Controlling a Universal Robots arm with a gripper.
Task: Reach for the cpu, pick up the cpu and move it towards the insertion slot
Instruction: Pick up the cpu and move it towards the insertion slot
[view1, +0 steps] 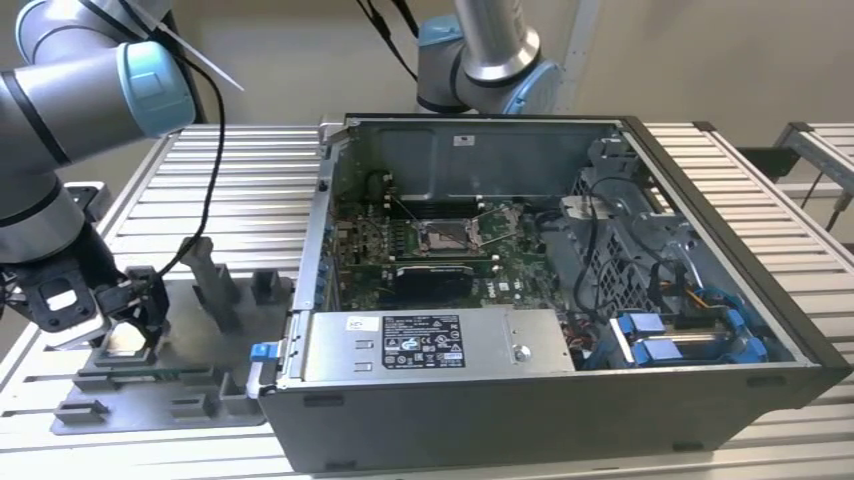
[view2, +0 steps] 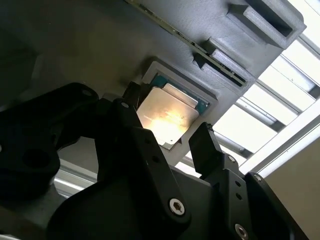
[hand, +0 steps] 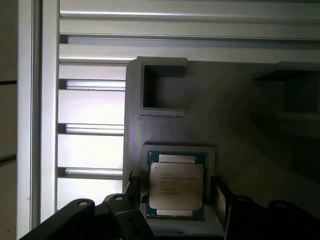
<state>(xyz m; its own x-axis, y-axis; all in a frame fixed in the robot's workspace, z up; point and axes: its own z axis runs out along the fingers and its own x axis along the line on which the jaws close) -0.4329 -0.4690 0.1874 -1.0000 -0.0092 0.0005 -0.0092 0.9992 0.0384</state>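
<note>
The gripper (hand: 176, 190) hangs low over the grey fixture plate (hand: 235, 120) with its fingers (hand: 220, 194) apart and nothing clamped between them. In both wrist views one finger stands on each side of a square pocket (hand: 177, 148) sunk into that plate. The cpu (view2: 167, 112) lies flat in the pocket, silvery face up, its edges square to the pocket's walls. The chip therefore lies straight below the gripper's middle, between the fingers and not off to one side. The line from finger to finger crosses it from one edge to the opposite edge, not corner to corner. It is close to square, so it has no real long axis. In the first wrist view a gap shows between each finger and the pocket's rim, so I judge that neither finger touches the chip. How far down beside the pocket the tips reach I cannot tell. By that reading the reach is all but made and the grasp is not. An open computer case (view1: 534, 420) stands just beside the plate, on the exterior view's right. The insertion slot (view1: 447, 237) sits inside it on the green circuit board (view1: 358, 285), well apart from the plate, with the case's side wall rising between.
</note>
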